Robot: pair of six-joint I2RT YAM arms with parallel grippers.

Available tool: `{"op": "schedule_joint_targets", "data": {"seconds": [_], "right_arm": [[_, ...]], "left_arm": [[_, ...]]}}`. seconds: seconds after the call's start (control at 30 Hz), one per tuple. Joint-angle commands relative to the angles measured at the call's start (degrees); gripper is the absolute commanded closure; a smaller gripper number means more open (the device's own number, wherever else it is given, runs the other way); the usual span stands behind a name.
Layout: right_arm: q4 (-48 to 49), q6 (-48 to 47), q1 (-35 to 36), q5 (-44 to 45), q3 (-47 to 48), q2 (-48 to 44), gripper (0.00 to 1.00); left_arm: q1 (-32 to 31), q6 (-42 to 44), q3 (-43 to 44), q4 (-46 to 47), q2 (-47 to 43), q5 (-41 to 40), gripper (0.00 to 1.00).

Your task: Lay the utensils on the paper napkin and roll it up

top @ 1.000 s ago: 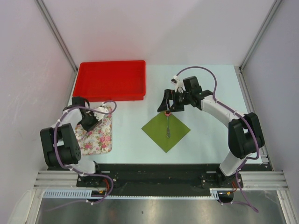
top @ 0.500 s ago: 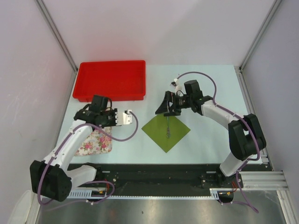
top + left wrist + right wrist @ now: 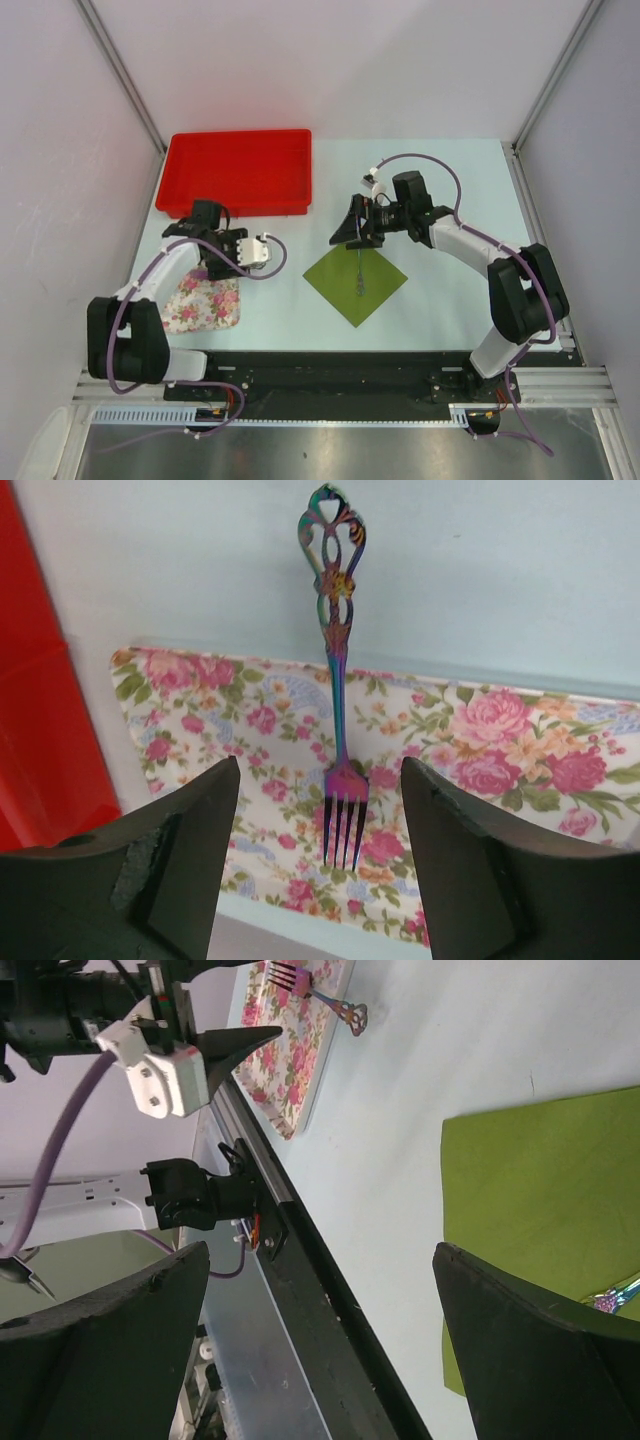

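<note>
1. My left claw stands wide and holds nothing. It hangs over the floral cloth at the left of the desk, close to the near edge of the red tray.
2. A pink-purple fork lies flat on that cloth, in view between my left jaws and not touched by them. Its tines rest on the cloth, and its ornate handle runs right, past the cloth's edge and over the desk.
3. My right claw is likewise spread wide and empty, above the far corner of the paper napkin.
4. The napkin lies flat and unrolled at mid-desk, set as a diamond, well apart from the cloth.
5. One slim utensil lies on the napkin, running near to far along its middle. I cannot tell its kind.
</note>
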Motion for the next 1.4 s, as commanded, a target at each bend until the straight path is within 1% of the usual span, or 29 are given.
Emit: {"op": "schedule_joint_targets", "data": {"seconds": [0.0,0.03,0.13,0.2,0.27,0.3,0.37,0.4,0.47,0.5,0.57,0.6,0.73,0.77,0.8,0.83,0.87,0.9,0.93,1.07,1.13,1.23,1.33,1.37], "right_arm": [[1.3,-0.5,-0.1,-1.1,0.5,0.2,0.0],[1.1,-0.5,-0.1,-1.2,0.6,0.2,0.0],[0.5,-0.9,-0.3,-1.4,0.7,0.4,0.0],[0.2,-1.0,-0.6,-1.5,0.7,0.6,0.0],[0.2,-0.9,-0.9,-1.7,0.7,0.8,0.0],[0.1,-0.9,-0.9,-1.7,0.8,1.0,0.0],[0.4,-0.8,-0.9,-2.0,0.8,1.2,0.0],[0.6,-0.6,-1.0,-2.0,0.5,1.1,0.0],[1.0,-0.3,-1.0,-2.4,0.5,1.0,0.0],[1.2,0.2,-0.9,-2.5,0.3,0.9,0.0],[2.4,0.9,-0.8,-3.4,-0.1,0.9,0.01],[3.0,2.0,-0.8,-3.8,-0.2,0.9,0.0],[7.4,4.3,0.6,-5.8,-0.9,1.4,0.0],[8.2,5.0,1.1,-6.3,-0.9,1.4,0.0],[9.2,5.8,2.0,-7.4,-0.9,1.6,0.0],[11.1,7.6,2.6,-7.9,-0.9,1.7,0.0],[12.0,8.4,3.1,-8.2,-0.9,1.8,0.0],[12.8,8.9,4.3,-8.9,-0.9,1.7,0.0],[13.7,9.8,4.9,-9.2,-1.0,1.7,0.0],[13.7,9.2,7.9,-9.9,-1.0,1.8,0.05],[11.5,7.7,9.9,-9.3,-1.3,1.7,0.07],[11.4,6.8,11.6,-7.9,-3.1,2.1,0.14],[13.3,8.6,12.2,-8.2,-4.4,3.1,0.27],[13.6,8.8,12.3,-8.3,-4.4,3.4,0.3]], "left_arm": [[0.7,4.6,-0.6,4.1,4.6,4.6,0.29],[0.8,4.6,-0.3,4.5,6.9,4.9,0.3],[0.9,6.4,-0.2,5.1,10.3,5.1,0.32],[0.9,7.1,-0.6,5.9,10.9,5.5,0.34],[0.9,8.0,-0.9,6.4,11.9,6.2,0.38],[0.9,8.2,-0.9,6.3,12.2,6.3,0.47],[0.9,9.0,-0.9,5.7,12.7,5.5,0.62],[0.9,9.2,-0.9,5.0,12.4,5.2,0.76],[0.8,10.6,-0.9,3.2,10.1,4.3,0.86],[0.4,11.1,-0.9,2.3,8.3,4.2,0.92],[-0.3,13.2,-0.9,-0.1,4.5,4.1,0.98],[-1.3,14.0,-0.9,-1.0,-0.3,4.2,1.0],[-6.4,17.1,0.6,-4.3,-10.0,5.1,1.0],[-10.2,17.2,0.9,-4.8,-11.4,4.7,1.0],[-12.4,17.0,1.0,-5.2,-14.2,3.9,1.0],[-14.5,16.9,1.2,-4.9,-15.3,3.6,1.0],[-19.2,16.6,1.2,-4.4,-16.2,2.8,1.0],[-21.5,16.0,1.3,-3.4,-17.2,1.3,1.0],[-25.7,15.4,1.7,-2.9,-17.4,0.5,1.0],[-32.8,14.0,4.1,-2.0,-15.7,-1.4,1.0],[-34.6,14.6,5.2,-1.7,-14.2,-2.5,1.0],[-36.7,15.1,6.7,-1.2,-13.0,-2.0,1.0],[-37.7,15.3,8.1,-1.3,-11.5,-1.9,1.0],[-37.9,15.3,8.3,-0.9,-11.0,-1.9,1.0]]}}
